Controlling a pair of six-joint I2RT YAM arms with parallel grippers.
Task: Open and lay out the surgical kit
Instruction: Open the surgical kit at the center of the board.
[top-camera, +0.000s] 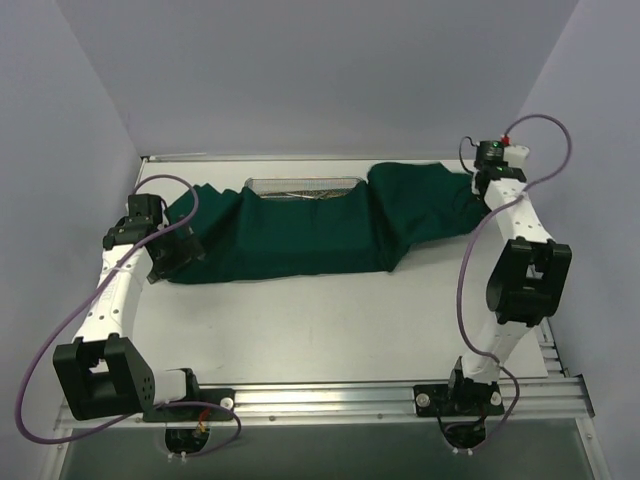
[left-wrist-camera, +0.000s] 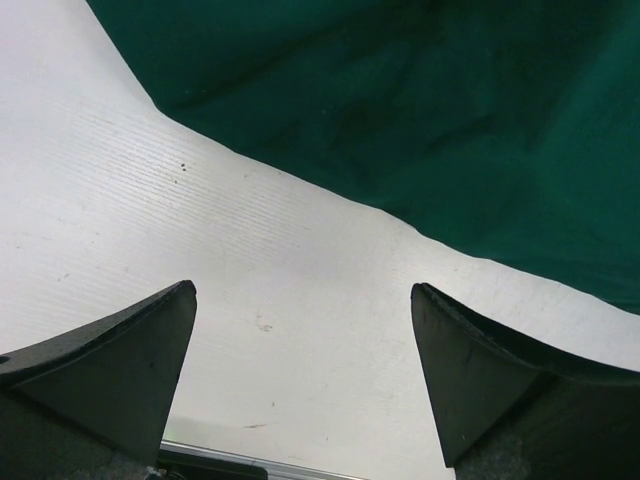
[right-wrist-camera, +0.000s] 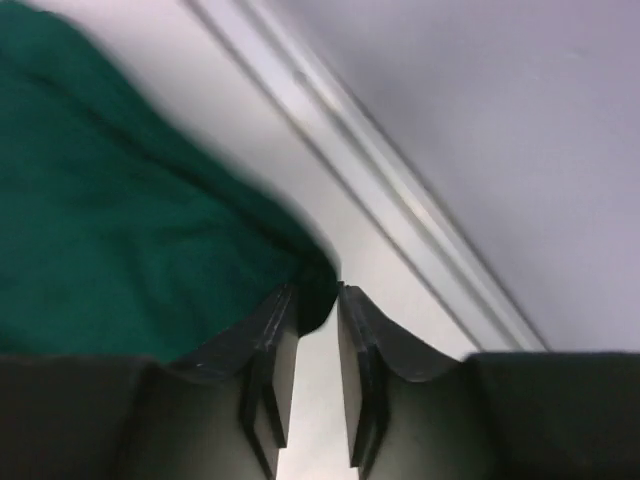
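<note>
Left gripper (left-wrist-camera: 303, 290) is spread wide open and holding nothing. Its two fingers (left-wrist-camera: 120, 370) hang over bare table (top-camera: 300, 330), and the drape's (top-camera: 300, 235) edge is just ahead of the tips, not touching them. Those fingers are black wedge shapes with a matte, grainy surface.

Right gripper (right-wrist-camera: 315, 298) is the opposite: clamped down to a thin slit, with the very corner of the green cloth pinched between the tips. Its fingers (right-wrist-camera: 275, 330) are the same black material, with stepped inner faces. It's up at the far right corner of the table, right beside the pale metal rail (right-wrist-camera: 400, 200) along the table edge.

The surgical kit sits across the far half of the table. The drape is a dark green cloth, soft and rumpled, stretched in a long band from next to the left gripper over to the right one. It's bunched into folds on the right side. The silver tray (top-camera: 300, 182) sticks out at the far middle, only its back rim with rounded corners showing; the cloth covers the rest. There's something thin and metallic inside, too small to make out.

The tabletop is white with fine ribbed lines and a few specks up close.
</note>
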